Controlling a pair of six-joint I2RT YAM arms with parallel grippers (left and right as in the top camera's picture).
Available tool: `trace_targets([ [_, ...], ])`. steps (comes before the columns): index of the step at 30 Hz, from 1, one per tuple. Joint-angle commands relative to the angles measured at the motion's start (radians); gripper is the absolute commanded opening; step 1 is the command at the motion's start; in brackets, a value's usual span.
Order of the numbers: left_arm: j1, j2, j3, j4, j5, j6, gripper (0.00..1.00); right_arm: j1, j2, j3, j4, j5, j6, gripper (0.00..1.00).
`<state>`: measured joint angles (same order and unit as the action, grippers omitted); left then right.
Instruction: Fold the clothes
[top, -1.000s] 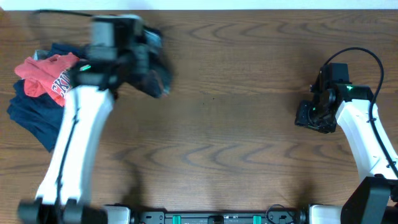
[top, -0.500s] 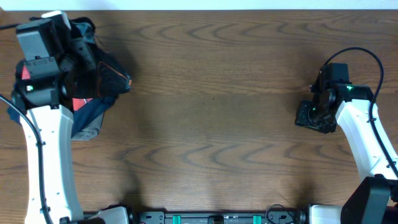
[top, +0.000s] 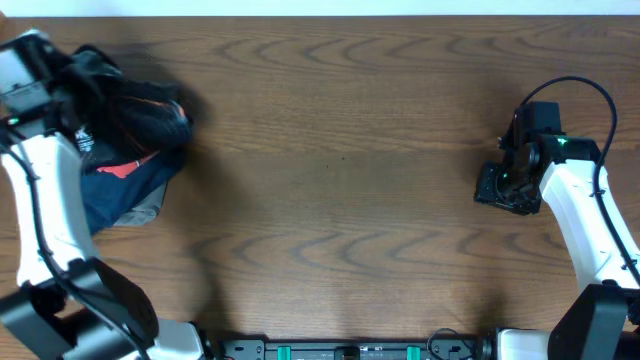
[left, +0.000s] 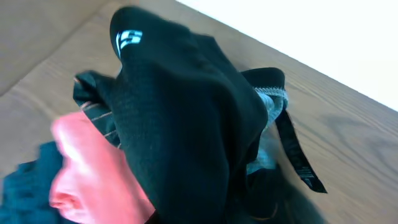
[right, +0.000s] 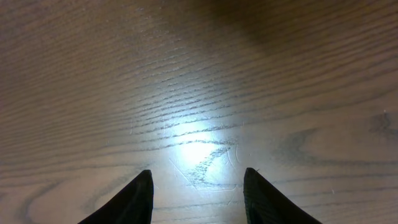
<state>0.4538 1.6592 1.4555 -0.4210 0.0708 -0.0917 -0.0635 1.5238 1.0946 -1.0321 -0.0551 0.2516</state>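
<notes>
At the far left of the counter (top: 340, 200), we see the black garment (top: 135, 105) bunched in a blurred heap at the end of the left arm (top: 45, 190), above a red shirt (top: 125, 168) and navy clothes (top: 115, 195). In the left wrist view its dark folds fill most of the frame, with a small blue-and-white logo (left: 127, 39) near the top. The left hand grips the black garment. Well apart, on the right side, the right hand (top: 505, 185) hangs over the counter, its fingers (right: 134, 199) partly open and holding nothing.
</notes>
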Motion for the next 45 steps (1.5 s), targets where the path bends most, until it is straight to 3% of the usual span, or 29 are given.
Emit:
trace_targets([
  [1,0.082,0.072,0.019,0.033,-0.016,-0.095,0.08,-0.003,-0.015,0.010,-0.005,-0.002,-0.013,0.45],
  [2,0.099,0.099,0.019,0.038,-0.014,-0.119,0.15,-0.003,-0.015,0.010,-0.007,-0.002,-0.013,0.45],
  [6,0.133,0.180,0.019,0.039,0.008,-0.124,0.68,-0.003,-0.015,0.010,-0.017,-0.002,-0.013,0.46],
  [8,0.145,0.190,0.019,0.036,0.020,-0.124,0.79,-0.003,-0.015,0.010,-0.024,-0.002,-0.013,0.45],
  [12,0.173,0.158,0.022,0.060,0.080,-0.125,0.88,-0.003,-0.015,0.010,-0.031,-0.001,-0.014,0.46],
  [18,0.187,0.011,0.024,0.069,0.087,-0.125,0.97,-0.003,-0.015,0.010,-0.011,-0.002,-0.014,0.50],
  [26,0.054,-0.100,0.024,0.000,0.200,-0.127,0.98,-0.003,-0.014,0.010,0.064,-0.045,-0.046,0.96],
  [31,-0.159,-0.063,0.021,-0.128,0.198,-0.084,0.98,-0.003,-0.014,0.010,0.194,-0.251,-0.135,0.99],
  [35,-0.332,-0.008,0.021,-0.304,0.197,-0.062,0.98,-0.003,-0.011,0.010,0.231,-0.278,-0.138,0.99],
  [40,-0.474,0.064,0.021,-0.686,0.143,-0.062,0.98,-0.003,-0.009,0.010,0.089,-0.277,-0.164,0.99],
  [45,-0.525,0.072,0.000,-0.920,0.096,-0.063,0.98,-0.003,-0.012,0.007,-0.078,-0.264,-0.163,0.99],
])
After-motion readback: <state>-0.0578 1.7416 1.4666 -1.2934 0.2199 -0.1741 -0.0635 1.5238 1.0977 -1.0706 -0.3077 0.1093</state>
